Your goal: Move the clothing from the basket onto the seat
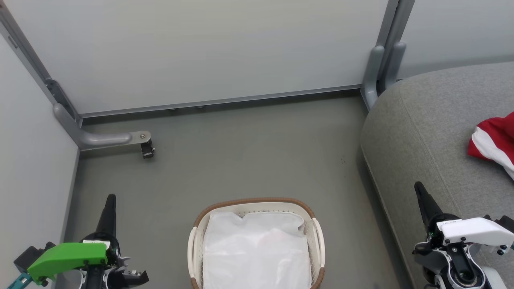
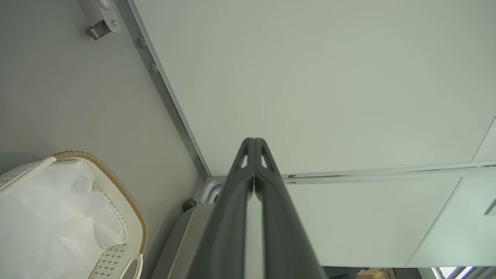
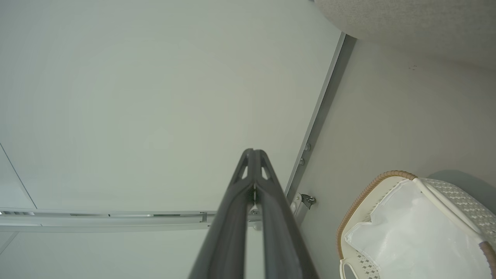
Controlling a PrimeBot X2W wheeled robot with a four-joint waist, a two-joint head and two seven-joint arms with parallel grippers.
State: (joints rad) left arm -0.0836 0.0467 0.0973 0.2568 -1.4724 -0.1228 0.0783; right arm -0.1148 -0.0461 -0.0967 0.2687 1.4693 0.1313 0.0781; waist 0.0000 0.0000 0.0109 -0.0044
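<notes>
Seen from above: an oval white basket (image 1: 257, 200) with a brown rim, standing on a grey floor (image 1: 249, 152) at bottom centre. Inside the basket, a plain white cloth (image 1: 257, 249), spread wide and covering the bottom. To the right of the basket, a large grey seat (image 1: 425, 128) with a rounded corner. On the seat, well to the right of the basket and farther back, red clothing (image 1: 492, 138) with white stripes, bunched up and cut off by the picture's edge. Beyond the basket, pale wall panels (image 1: 200, 52) on a metal frame.

Left of the basket, the left fingers (image 1: 111, 200), long and dark, pointing away over the floor. Pressed together, tips touching, gripping nothing. Right of the basket, the right fingers (image 1: 420, 188), above the near edge of the seat. Likewise closed tip to tip and empty. Both well apart from the basket and from the clothing.

Progress, judged from the layout: probably at or near the end. At least one red garment out of the basket and lying on the seat. Top layer in the basket: the white cloth, not part of the job. Possible further red under that cloth: cannot tell from here. If none, nothing left to move.
</notes>
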